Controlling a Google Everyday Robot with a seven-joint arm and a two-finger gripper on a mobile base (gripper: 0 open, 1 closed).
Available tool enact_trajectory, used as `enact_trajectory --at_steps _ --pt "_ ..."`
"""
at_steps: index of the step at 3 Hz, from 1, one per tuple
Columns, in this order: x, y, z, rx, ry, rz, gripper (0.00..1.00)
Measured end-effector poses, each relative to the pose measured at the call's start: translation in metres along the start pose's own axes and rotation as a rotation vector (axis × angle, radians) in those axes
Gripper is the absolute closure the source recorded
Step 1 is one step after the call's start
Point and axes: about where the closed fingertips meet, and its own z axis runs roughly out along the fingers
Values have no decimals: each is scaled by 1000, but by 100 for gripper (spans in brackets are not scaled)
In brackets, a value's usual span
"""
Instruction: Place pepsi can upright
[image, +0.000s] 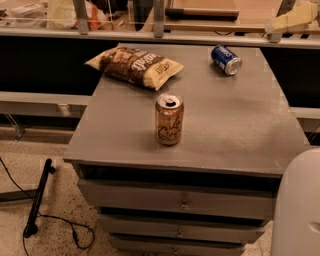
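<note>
While the hand itself is in view at the top right, holding nothing, though whether it is wide or narrow cannot be told, a smooth white rounded part of the robot (300, 205) fills the lower right corner, in front of the near right corner of the counter (240, 125). The counter is a grey, flat-topped cabinet with a stack of grey drawers (175, 202) below its top, each with a small knob at the middle.

Near the middle of the top, somewhat toward the front, stands a tan-gold drink can with cursive script (169, 120), upright, its silver top showing an opened mouth. Behind it, toward the far left corner, a brown and yellow crinkled snack bag (134, 66) lies flat.

The small blue aluminium pepsi can with white markings and silver ends (226, 59) lies on its side near the far right corner of the counter, well apart from the tan-gold can and the bag, with one silver end turned toward the front right.

Behind the counter runs a pale rail (200, 39), and the robot's cream-coloured hand is held in the air above it at the top right. On the speckled floor at the lower left lies a black rod with a black cable (39, 197).
</note>
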Motion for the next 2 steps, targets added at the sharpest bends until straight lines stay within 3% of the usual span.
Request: enact_trajectory --at_steps 1,2 --pt "5 24 17 -45 55 -68 0" --pt "-18 39 42 6 31 -218 0"
